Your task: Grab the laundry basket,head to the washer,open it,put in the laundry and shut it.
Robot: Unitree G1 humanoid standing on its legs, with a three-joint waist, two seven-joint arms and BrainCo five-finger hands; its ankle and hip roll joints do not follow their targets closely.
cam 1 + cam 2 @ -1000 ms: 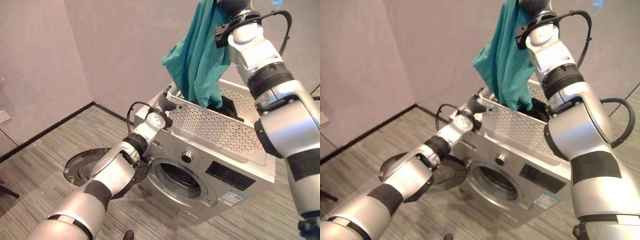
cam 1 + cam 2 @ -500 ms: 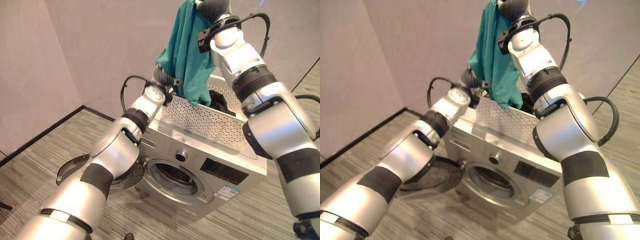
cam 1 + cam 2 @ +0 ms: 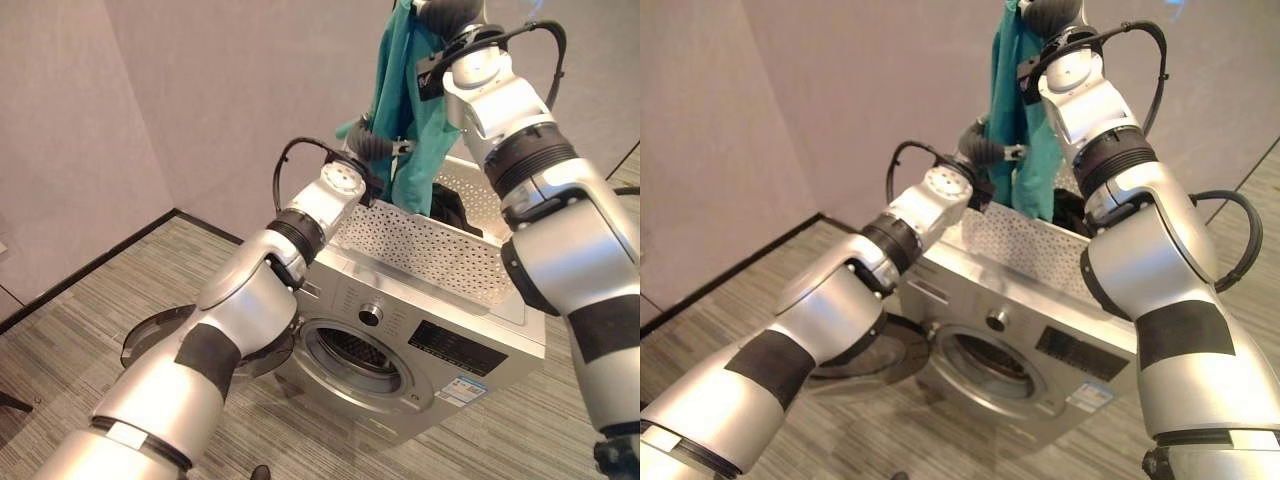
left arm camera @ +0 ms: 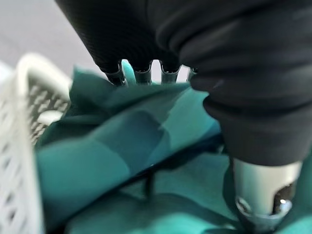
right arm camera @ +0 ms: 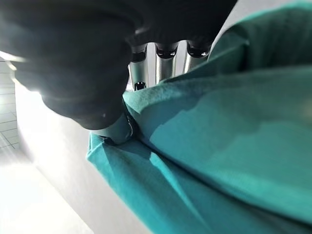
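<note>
Washer [image 3: 420, 345] door open, basket [image 3: 440, 250] on top. Right hand [image 5: 146, 58] grips teal cloth [image 3: 405, 90] high above basket; left hand [image 4: 146, 73] is open at its lower part. Loading, shutting remain.

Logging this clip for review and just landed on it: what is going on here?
The right hand holds a teal garment high above the white laundry basket, which sits on top of the washer. The left hand is open at the hanging cloth lower down. The washer door stands open; the garment is not in the drum yet.
</note>
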